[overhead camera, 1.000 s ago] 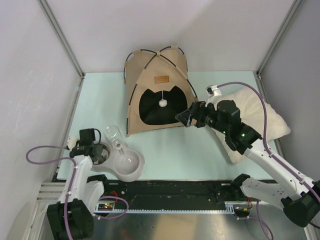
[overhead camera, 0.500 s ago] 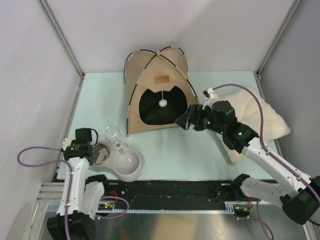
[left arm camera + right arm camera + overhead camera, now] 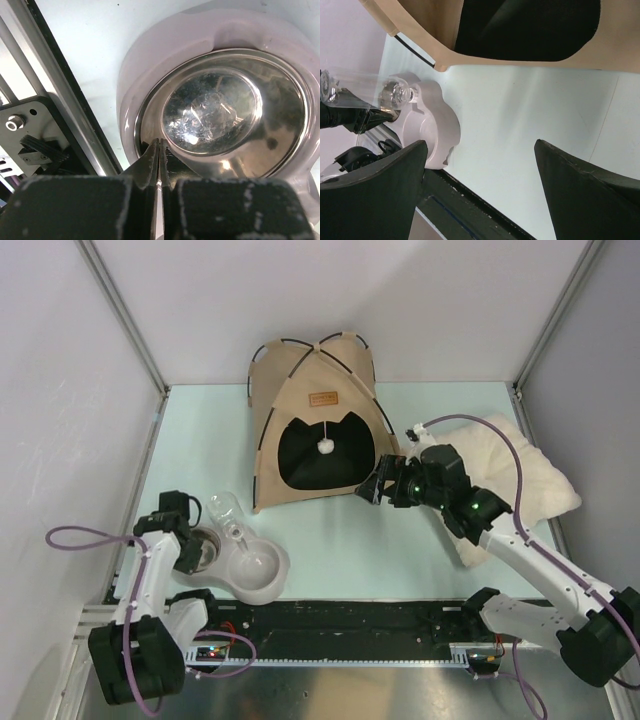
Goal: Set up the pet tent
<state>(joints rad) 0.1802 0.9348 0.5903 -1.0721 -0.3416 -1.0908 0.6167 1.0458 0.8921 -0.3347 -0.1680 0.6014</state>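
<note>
The pet tent [image 3: 318, 420] stands upright at the back of the table. It is tan with thin black poles, a brown label and a black cat-head doorway with a white pompom [image 3: 325, 445] hanging in it. My right gripper [image 3: 372, 488] hovers open just off the tent's near right corner with nothing between its fingers. In the right wrist view the tent's tan wall [image 3: 420, 25] fills the top, above the open right gripper [image 3: 480, 145]. My left gripper [image 3: 192, 552] is shut and empty; its fingertips [image 3: 160, 142] sit at the steel bowl's near rim.
A grey double pet bowl [image 3: 262, 585] with a clear bottle [image 3: 225, 508] lies near left, in front of the tent; its grey rim [image 3: 150, 60] rings the steel dish. A cream pillow [image 3: 525, 480] lies at the right under the right arm. A black rail [image 3: 350, 615] runs along the near edge.
The left jaws have closed fully and the left arm has shifted a little over the bowl. The right gripper has drifted slightly nearer and lower, still open.
</note>
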